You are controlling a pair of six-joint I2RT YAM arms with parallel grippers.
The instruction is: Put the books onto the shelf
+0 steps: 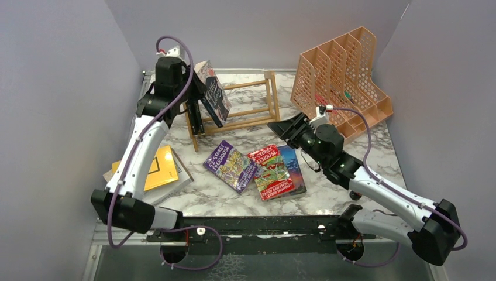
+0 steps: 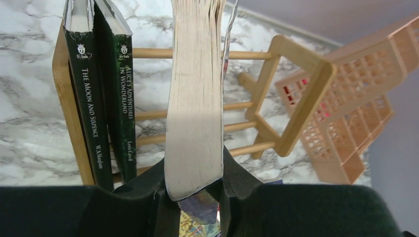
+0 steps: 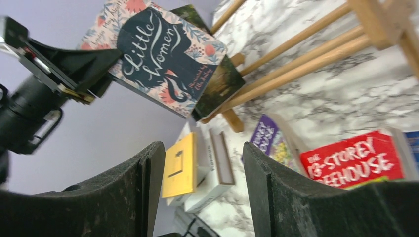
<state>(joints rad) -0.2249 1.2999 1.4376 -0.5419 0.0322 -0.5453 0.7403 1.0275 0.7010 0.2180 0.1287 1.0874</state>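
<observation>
Clamping Little Women book (image 1: 214, 92) in left gripper (image 2: 193, 193), long axis roughly upright, over shelf (image 1: 248, 109), just beside two standing dark green books (image 2: 106, 98); slot directly below; right gripper (image 3: 202, 182) released, empty, nearer red book (image 1: 270, 171) lying flat on surface (image 1: 374, 146).

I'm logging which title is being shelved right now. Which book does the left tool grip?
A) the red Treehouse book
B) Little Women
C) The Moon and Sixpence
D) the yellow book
B: the left tool is clamped on Little Women at the shelf, where The Moon and Sixpence already stands.
</observation>
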